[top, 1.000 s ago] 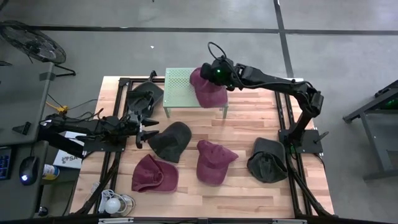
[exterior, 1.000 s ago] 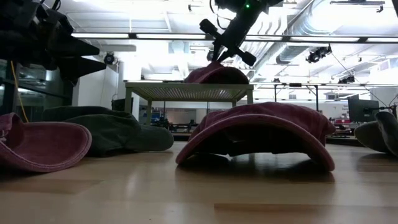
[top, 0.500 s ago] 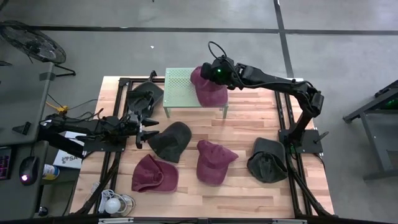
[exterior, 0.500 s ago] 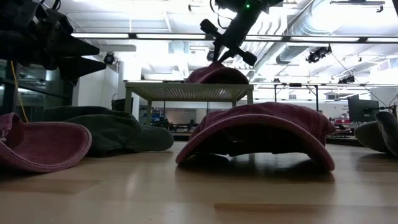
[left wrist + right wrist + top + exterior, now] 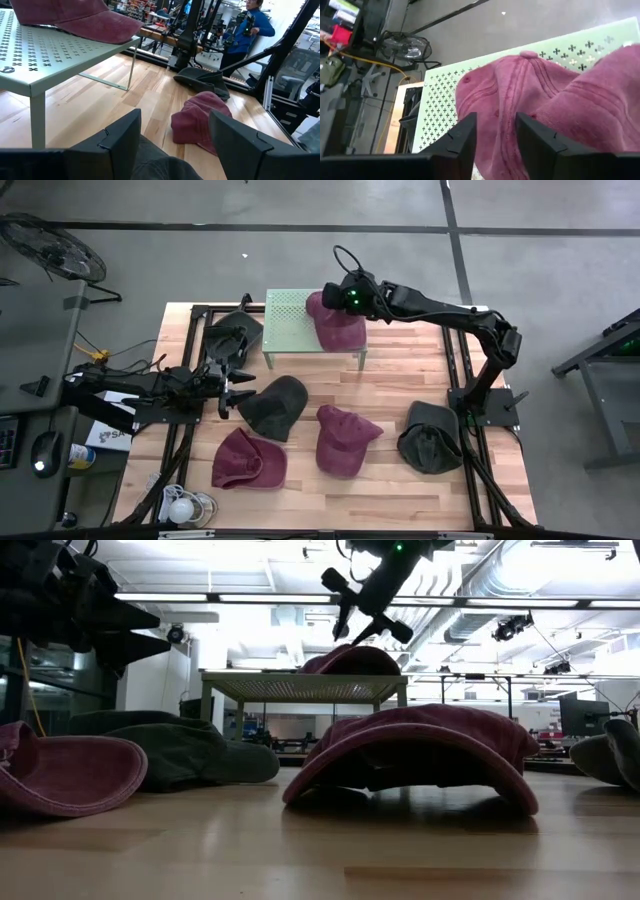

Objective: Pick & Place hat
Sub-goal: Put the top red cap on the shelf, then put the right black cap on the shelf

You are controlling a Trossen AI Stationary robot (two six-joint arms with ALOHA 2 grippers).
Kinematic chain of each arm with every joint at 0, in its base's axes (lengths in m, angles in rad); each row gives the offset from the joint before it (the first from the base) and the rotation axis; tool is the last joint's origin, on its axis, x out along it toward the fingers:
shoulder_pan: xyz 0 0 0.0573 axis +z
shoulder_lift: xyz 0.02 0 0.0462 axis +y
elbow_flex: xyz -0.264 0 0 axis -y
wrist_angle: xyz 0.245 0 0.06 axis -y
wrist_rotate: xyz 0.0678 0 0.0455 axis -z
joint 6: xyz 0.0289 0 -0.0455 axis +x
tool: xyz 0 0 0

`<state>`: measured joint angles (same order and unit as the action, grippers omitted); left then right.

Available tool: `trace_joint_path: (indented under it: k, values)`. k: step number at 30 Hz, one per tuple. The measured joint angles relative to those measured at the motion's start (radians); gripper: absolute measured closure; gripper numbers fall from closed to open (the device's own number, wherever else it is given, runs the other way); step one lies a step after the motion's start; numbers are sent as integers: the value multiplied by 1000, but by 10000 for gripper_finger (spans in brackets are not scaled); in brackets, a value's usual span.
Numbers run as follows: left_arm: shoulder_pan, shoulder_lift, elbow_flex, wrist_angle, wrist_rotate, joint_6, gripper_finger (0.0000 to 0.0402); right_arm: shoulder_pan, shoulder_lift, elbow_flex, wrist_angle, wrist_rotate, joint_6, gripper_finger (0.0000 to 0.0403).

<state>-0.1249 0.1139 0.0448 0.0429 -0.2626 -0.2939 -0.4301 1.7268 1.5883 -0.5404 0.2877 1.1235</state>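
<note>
A robotics lab or workshop — bare concrete floor (image 5: pixel 300 260) with taped lines, exposed ducts (image 5: pixel 470 590) and strip lights overhead, equipment racks (image 5: pixel 190 30) behind, a floor fan (image 5: pixel 50 245) at ten o'clock off the wooden desk (image 5: pixel 400 380).

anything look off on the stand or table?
Mostly fine. The maroon cap on the green stand sits at the stand's right end, its brim overhanging the edge. The right gripper is open just above it. The other caps lie scattered on the table.

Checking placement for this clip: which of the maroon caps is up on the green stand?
The maroon cloth cap under the right hand, lying on the pale green perforated metal stand; the other two maroon caps lie on the wooden tabletop.
</note>
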Motion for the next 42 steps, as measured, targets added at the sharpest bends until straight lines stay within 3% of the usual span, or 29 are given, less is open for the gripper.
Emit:
trace_joint_path:
  k: [8, 16, 24, 34, 38, 42]
  values:
    - [0, 0, 0, 0, 0, 0, 172, 0, -65, 0, -38, 17, -181, 236]
    - [0, 0, 0, -1, 0, 0, 172, 57, -143, 1, -302, 86, -242, 234]
    - [0, 0, 0, 0, 0, 0, 172, 155, -254, 1, -602, 74, -276, 233]
    - [0, 0, 0, 0, 0, 0, 172, 346, -343, 1, -1030, 100, -70, 233]
    - [0, 0, 0, 0, 0, 0, 172, 419, -374, -78, -979, 67, -43, 233]
    - [0, 0, 0, -1, -1, 0, 172, 473, -434, -246, -893, 10, 32, 233]
